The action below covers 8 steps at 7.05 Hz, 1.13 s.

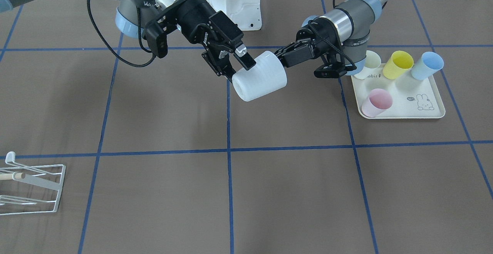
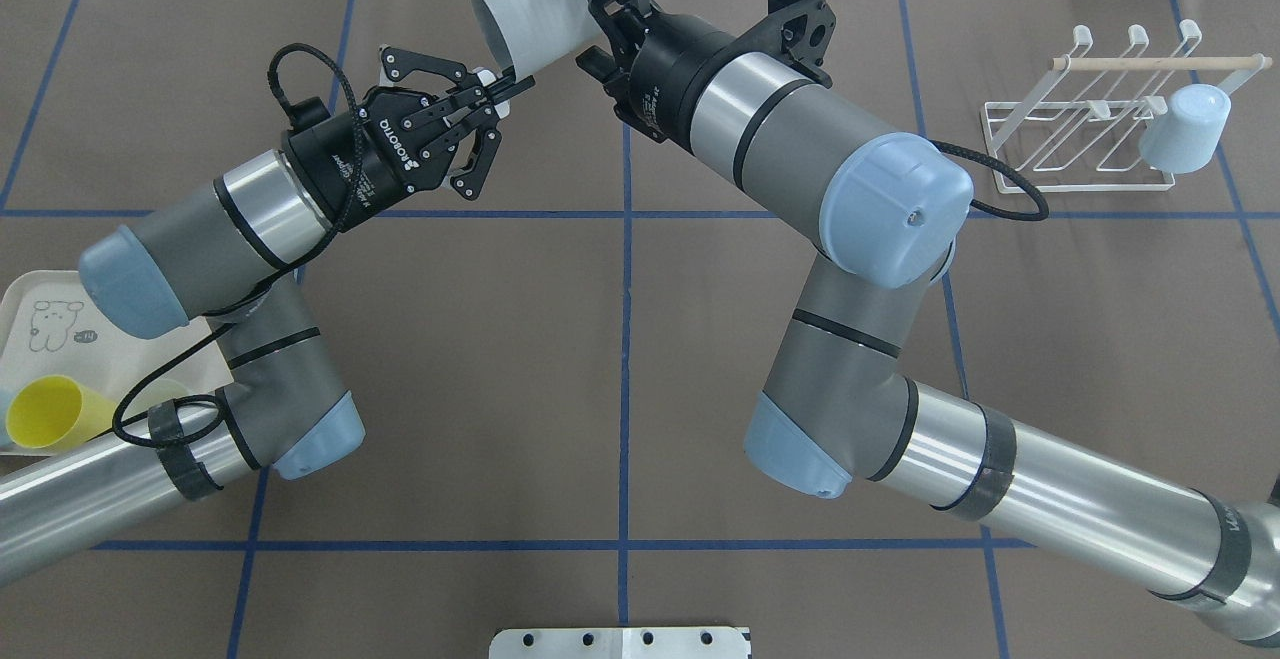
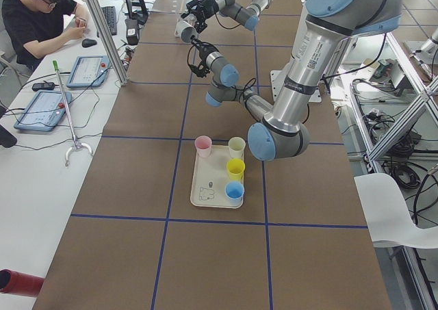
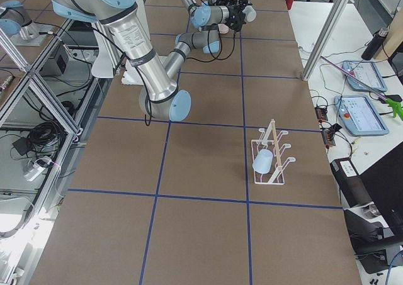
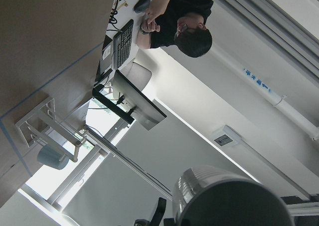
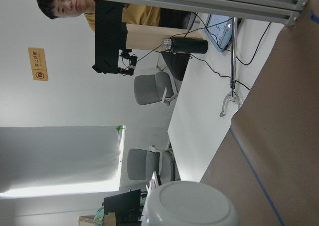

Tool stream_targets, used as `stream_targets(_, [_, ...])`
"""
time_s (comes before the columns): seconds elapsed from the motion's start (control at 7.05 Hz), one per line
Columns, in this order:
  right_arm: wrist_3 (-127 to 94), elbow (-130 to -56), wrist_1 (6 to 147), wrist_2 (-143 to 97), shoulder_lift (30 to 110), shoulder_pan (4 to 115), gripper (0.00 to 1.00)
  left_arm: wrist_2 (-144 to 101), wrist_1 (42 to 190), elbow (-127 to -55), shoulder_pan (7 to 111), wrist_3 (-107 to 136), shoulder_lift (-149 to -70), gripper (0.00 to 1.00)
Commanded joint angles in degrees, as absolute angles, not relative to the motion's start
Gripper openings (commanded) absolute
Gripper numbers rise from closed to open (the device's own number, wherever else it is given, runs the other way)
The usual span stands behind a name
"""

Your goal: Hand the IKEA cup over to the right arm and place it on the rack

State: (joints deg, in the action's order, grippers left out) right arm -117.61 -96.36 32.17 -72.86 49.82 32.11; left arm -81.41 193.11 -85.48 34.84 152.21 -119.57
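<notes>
Bright even light; faint soft shadows; exterior views sharp; wrist views backlit, foreground blurred.

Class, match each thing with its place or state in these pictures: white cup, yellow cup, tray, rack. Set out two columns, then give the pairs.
Things:
A white cup
B yellow cup
C tray
D rack

Places or states:
1 carries one pale-blue cup
2 carries four cups
3 in the air between the left claw and the right claw
4 stands between a cream cup and a blue cup

Pairs: A-3, B-4, C-2, D-1
</notes>
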Motion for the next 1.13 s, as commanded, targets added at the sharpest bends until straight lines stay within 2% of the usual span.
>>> stream_targets(0.0, [-117.6, -96.3, 32.2, -72.8, 50.0, 32.1, 1.00, -81.4, 193.6, -85.5, 34.5, 152.1, -119.6, 0.00])
stream_targets(0.85, [-117.6, -95.9, 32.3, -72.8, 49.9, 32.0, 0.99, -81.2, 193.6, -85.5, 32.9, 151.9, -120.8, 0.00])
stream_targets(0.99, [-117.6, -95.9, 32.2, -72.8, 49.9, 32.0, 0.97, -81.2, 193.6, -85.5, 32.9, 151.9, -120.8, 0.00])
